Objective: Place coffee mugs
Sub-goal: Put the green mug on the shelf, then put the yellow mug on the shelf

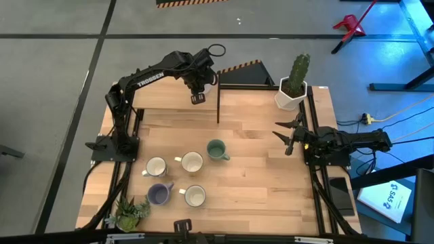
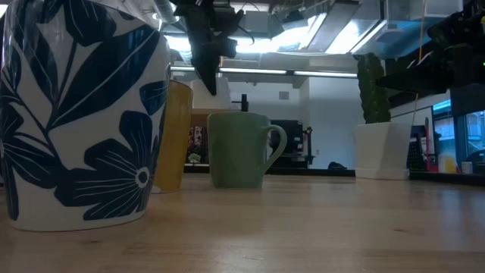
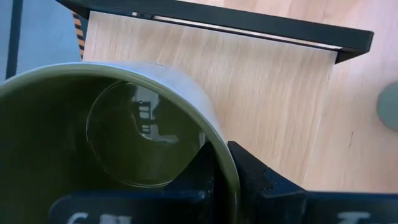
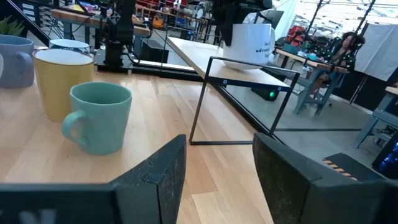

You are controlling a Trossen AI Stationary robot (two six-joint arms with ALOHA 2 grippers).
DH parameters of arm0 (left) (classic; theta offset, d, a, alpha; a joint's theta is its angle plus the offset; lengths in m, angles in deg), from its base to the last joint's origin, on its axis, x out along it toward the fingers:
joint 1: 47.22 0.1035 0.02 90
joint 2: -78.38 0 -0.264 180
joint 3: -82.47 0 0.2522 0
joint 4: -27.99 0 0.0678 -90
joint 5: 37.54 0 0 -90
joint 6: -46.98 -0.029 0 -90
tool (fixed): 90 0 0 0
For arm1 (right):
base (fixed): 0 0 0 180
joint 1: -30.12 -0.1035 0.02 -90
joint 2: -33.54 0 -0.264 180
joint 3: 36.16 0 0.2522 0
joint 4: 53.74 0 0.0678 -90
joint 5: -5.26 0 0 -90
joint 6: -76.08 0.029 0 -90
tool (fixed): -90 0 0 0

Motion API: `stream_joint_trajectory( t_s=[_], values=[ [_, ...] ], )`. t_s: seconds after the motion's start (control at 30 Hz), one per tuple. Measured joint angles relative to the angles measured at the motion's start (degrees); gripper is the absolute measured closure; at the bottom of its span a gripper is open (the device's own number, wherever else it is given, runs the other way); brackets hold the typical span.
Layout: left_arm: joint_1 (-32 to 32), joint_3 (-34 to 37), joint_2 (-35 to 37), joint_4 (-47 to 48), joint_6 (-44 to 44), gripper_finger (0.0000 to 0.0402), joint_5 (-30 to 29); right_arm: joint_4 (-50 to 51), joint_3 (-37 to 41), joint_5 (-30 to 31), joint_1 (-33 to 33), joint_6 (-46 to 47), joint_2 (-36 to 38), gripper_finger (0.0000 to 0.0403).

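Left gripper (image 1: 197, 93) clenched on a mug's (image 3: 118, 134) rim, over the shelf (image 1: 241, 85) at the bench's far edge | right gripper (image 1: 287, 135) released, right edge | we judge mug rigid, glazed-slick, chippable: keep rim pinch | five mugs near-left, green (image 1: 216, 150) nearest centre

A green cactus (image 1: 298, 70) stands in a white pot (image 1: 290, 97) at a corner of the wooden table (image 1: 258, 169). A small leafy plant (image 1: 129, 213) sits at another corner.
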Motion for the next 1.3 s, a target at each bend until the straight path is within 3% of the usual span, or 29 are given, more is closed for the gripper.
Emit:
stream_joint_trajectory(
  t_s=[0.2, 0.53, 0.83, 1.2, 1.3],
  values=[
    [0.0, 0.0, 0.0, 0.0, -1.7, 0.0384, -0.1, 0.0, 0.0, 1.0, 0.0, 0.0, 0.0, 0.0226],
    [-1.0, 0.0, 0.0, -5.3, -3.1, 0.0310, -2.6, 0.0, 0.0, 1.0, 0.0, 0.0, 0.0, 0.0226],
    [-2.6, -0.4, 0.6, -12.2, -2.9, 0.0304, -5.9, -0.1, 0.0, 1.3, 0.0, 0.0, 0.0, 0.0226],
    [-3.2, -6.3, 0.7, -10.4, -3.1, 0.0303, -9.9, -0.1, 0.0, 1.9, 0.0, 0.0, 0.0, 0.0226],
    [-3.7, -9.4, 2.0, -6.8, -1.3, 0.0303, -5.8, -0.1, 0.0, 1.9, 0.0, 0.0, 0.0, 0.0226]
  ],
)
